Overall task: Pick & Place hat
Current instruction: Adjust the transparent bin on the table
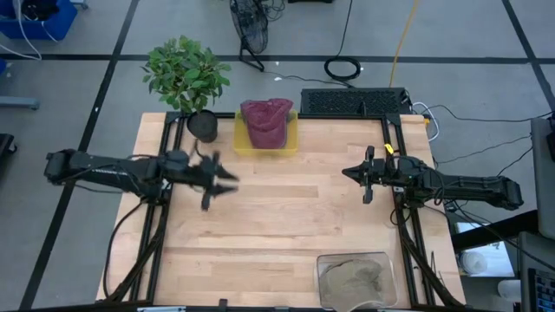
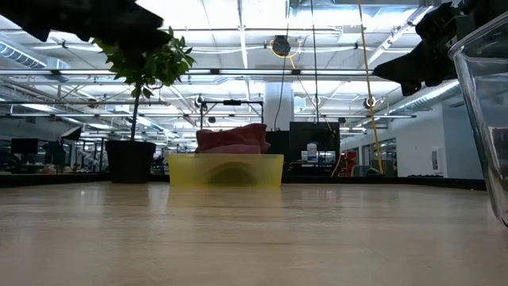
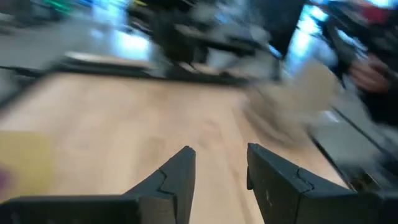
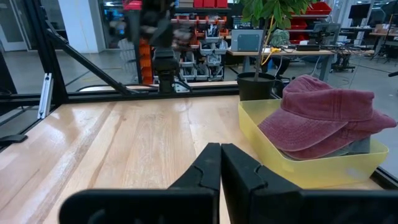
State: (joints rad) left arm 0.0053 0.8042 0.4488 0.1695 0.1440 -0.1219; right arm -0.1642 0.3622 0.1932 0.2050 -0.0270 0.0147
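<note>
Already placed, hat (image 1: 266,121): sits in yellow tray (image 1: 240,144), twelve o'clock on the table.
My left gripper (image 1: 218,178): fingers apart, empty, eight o'clock of tray.
My right gripper (image 1: 353,173): clenched, empty, waiting.
Advice: lift clear without brushing the tray.

The hat (image 1: 266,121) lies in the tray (image 1: 239,143) at the table's (image 1: 286,225) far edge. A potted plant (image 1: 186,78) stands just left of the tray. A clear container (image 1: 354,279) sits at the near edge, right of the tray.
</note>
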